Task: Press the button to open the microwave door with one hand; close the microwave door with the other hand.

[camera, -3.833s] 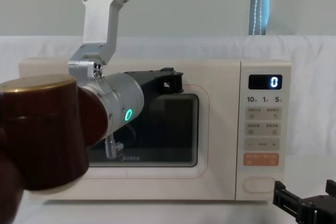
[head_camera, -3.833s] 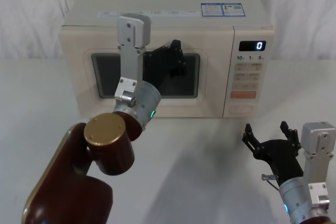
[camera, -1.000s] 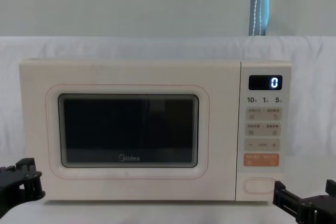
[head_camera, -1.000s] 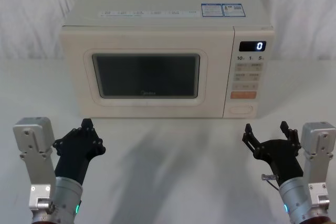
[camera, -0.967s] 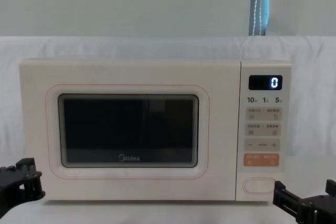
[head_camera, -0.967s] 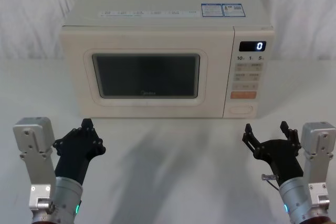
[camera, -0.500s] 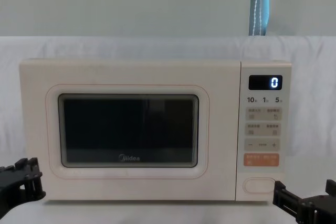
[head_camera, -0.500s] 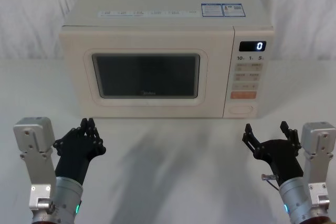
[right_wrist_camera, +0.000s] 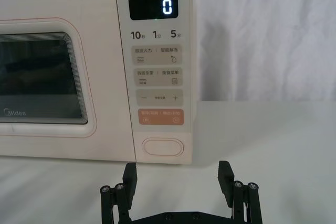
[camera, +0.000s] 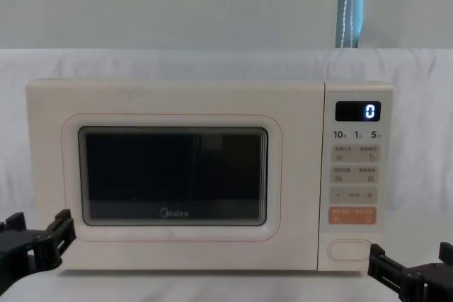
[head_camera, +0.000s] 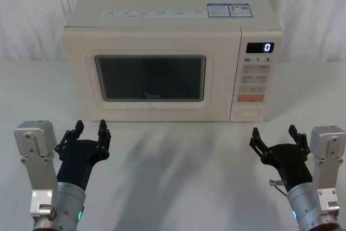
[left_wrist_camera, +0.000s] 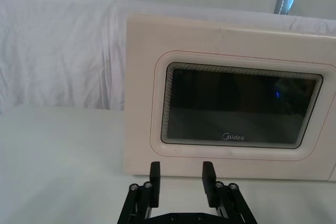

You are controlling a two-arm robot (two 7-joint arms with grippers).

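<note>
I have both hands low on the desk (head_camera: 178,177) in front of the microwave (head_camera: 170,20), each set opposite the part I take to have been its job. The right hand (head_camera: 275,136) sits with its fingers spread wide and nothing between them, and the button (right_wrist_camera: 163,147) lies just ahead of it, close to the line between the two fingertips, below the orange key (right_wrist_camera: 161,117); that reads to me as the hand at rest, as before. The left hand (head_camera: 91,130) is also spread and empty, and the door (left_wrist_camera: 231,93) stands ahead of it, shut flush with the panel, so I judge this hand has already done the closing push. Neither hand touches the microwave. From the chest view I get only the fingertips at the bottom corners, with the right hand cut off by the frame edge. The dark window (camera: 173,175) gives me nothing of the inside beyond a faint reflection. The small print on the cream keys (right_wrist_camera: 157,72) is too fine for me to read, and I cannot tell how far the button travels.
</note>
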